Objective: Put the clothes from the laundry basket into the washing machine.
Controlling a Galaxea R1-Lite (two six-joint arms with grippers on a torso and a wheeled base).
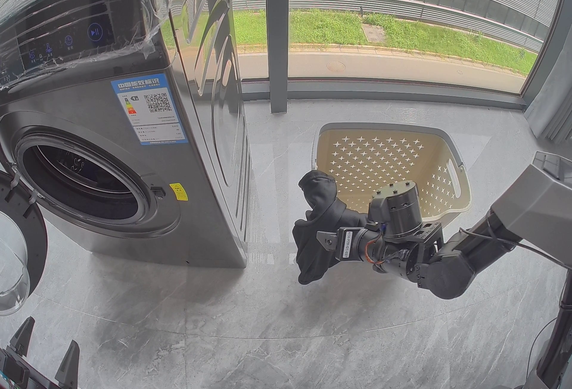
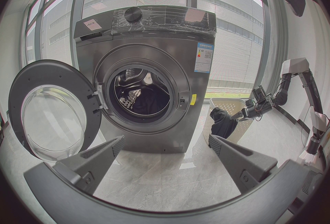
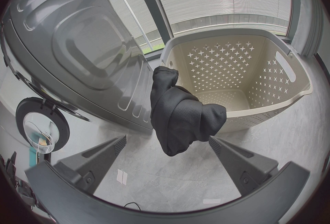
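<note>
The washing machine stands at the left, its door open. The left gripper sits low before it, spread and empty. A black garment hangs over the rim of the basket, not yet held by the right gripper, whose jaws stand apart. With no hold yet, it must first be gripped, then carried to the drum.

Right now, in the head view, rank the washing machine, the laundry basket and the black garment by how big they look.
1. Washing machine, by far the largest, though cut off at the frame edge.
2. Laundry basket.
3. Black garment, clearly the smallest; it is bunched up.
</note>
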